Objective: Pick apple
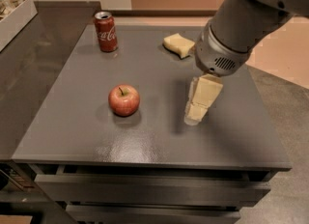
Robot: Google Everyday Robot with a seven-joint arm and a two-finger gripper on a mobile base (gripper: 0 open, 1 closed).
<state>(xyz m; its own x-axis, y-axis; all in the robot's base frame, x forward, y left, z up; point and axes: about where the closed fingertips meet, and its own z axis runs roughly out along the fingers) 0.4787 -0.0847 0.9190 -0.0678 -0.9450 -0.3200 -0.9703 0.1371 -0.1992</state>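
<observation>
1. Camera view showed my gripper [195,114] hanging low over the table [231,141], on the right in view. A bare stretch of top lay between it and the apple [124,100]. The gripper was fully open.
2. The apple sat stem up on the left-centre of the table, touching nothing. The can [105,31] stood well behind it near the far left corner. The sponge [178,45] lay well behind it toward the far right, partly overlapped in view by my arm [231,35].
3. I judged the step in hand to be the approach. The apple was not yet grasped and the gripper was well off to its side.
4. To do this well, I would carry the gripper across above the top and not sweep it along the surface. A side nudge could set a round fruit rolling.
5. I would centre it over the stem and make sure it was opened wider than the apple before going down.
6. I would then lower it until it straddled the widest part, stopping short of the table.
7. The apple looked firm and smooth, so I judged a solid, even squeeze would suit it. A straight lift should follow, so it would not slip or twist out.
8. Neither the can nor the sponge stood in the path, so I expected no detour.
</observation>
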